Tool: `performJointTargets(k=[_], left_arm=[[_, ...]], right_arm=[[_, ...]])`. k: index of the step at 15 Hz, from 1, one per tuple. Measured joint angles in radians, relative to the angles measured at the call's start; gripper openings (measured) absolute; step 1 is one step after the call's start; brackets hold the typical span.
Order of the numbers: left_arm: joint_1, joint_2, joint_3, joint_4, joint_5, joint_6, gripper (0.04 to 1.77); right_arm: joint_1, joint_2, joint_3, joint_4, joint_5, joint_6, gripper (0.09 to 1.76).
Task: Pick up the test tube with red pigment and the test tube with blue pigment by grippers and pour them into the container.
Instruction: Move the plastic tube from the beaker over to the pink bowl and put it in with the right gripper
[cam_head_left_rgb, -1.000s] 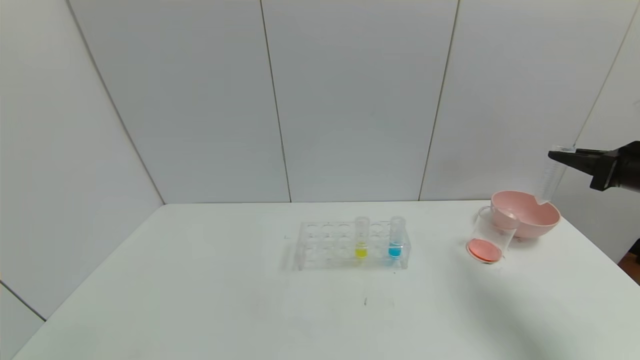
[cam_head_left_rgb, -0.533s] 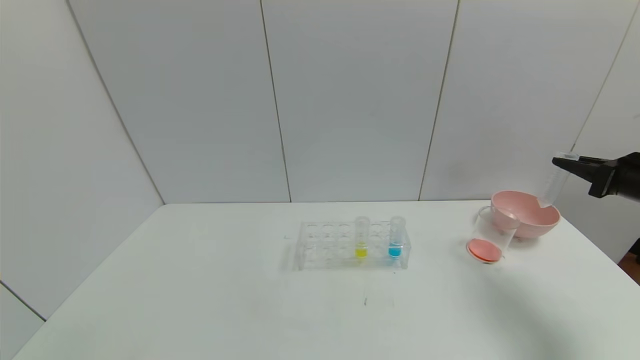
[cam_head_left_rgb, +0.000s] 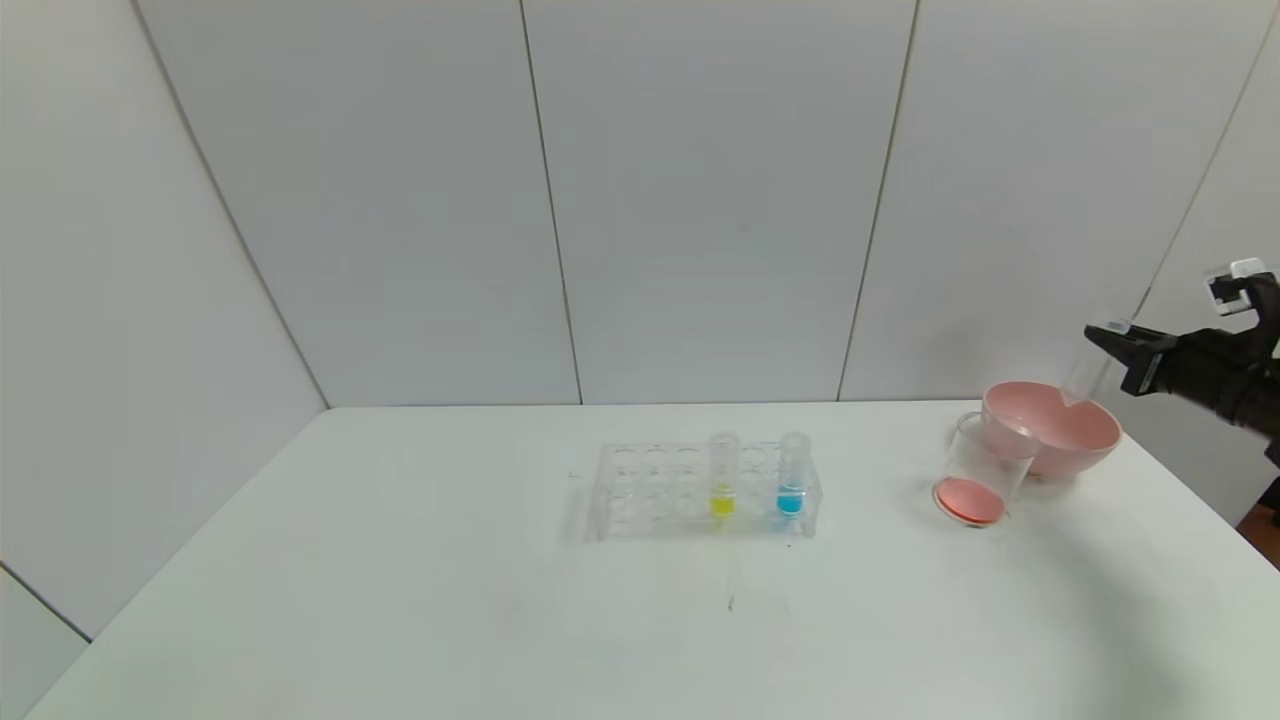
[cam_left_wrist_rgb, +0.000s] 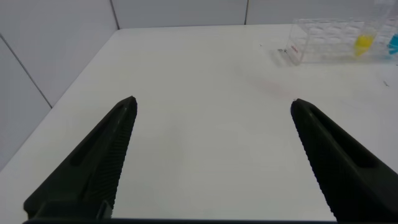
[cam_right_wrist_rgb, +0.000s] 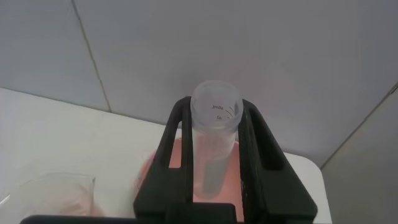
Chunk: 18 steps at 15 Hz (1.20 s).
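Observation:
My right gripper (cam_head_left_rgb: 1108, 336) is shut on a clear tube (cam_head_left_rgb: 1084, 374) with no liquid visible in it. It holds the tube upright over the pink bowl (cam_head_left_rgb: 1052, 432), lower end inside the rim. In the right wrist view the fingers (cam_right_wrist_rgb: 177, 134) clamp the tube (cam_right_wrist_rgb: 214, 143) just below its mouth. The test tube with blue pigment (cam_head_left_rgb: 791, 482) stands in the clear rack (cam_head_left_rgb: 650, 490) at its right end. A clear beaker (cam_head_left_rgb: 978, 472) with red-orange liquid at the bottom stands beside the bowl. My left gripper (cam_left_wrist_rgb: 211, 106) is open and empty over bare table.
A tube with yellow liquid (cam_head_left_rgb: 722, 482) stands in the rack, left of the blue one. The rack also shows in the left wrist view (cam_left_wrist_rgb: 323, 43). The bowl sits near the table's far right corner, close to the wall panels.
My right gripper has come down and turned a little with the tube. The tube's lower end has moved over to the pink bowl. Rack and beaker have not moved.

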Motion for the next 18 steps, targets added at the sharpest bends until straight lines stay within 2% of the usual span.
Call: performJointTargets(k=[2,7,8,11,13,18], left_arm=[[0.000,0.000,0.000,0.000,0.000,0.000,1.76],[0.000,0.000,0.000,0.000,0.000,0.000,1.76],[0.000,0.000,0.000,0.000,0.000,0.000,1.76],[0.000,0.000,0.000,0.000,0.000,0.000,1.76],[0.000,0.000,0.000,0.000,0.000,0.000,1.76],[0.000,0.000,0.000,0.000,0.000,0.000,1.76]], right_arm=[[0.017,0.056,-0.037,-0.005,-0.040,0.000,0.49],[0.033,0.108,-0.067,-0.008,-0.047,0.000,0.49],[0.034,0.111,-0.068,-0.008,-0.047,0.000,0.55],[0.035,0.118,-0.070,-0.009,-0.049,0.000,0.92],[0.036,0.122,-0.076,-0.010,-0.050,0.000,1.09],[0.060,0.107,-0.075,-0.009,-0.066,0.000,1.38]])
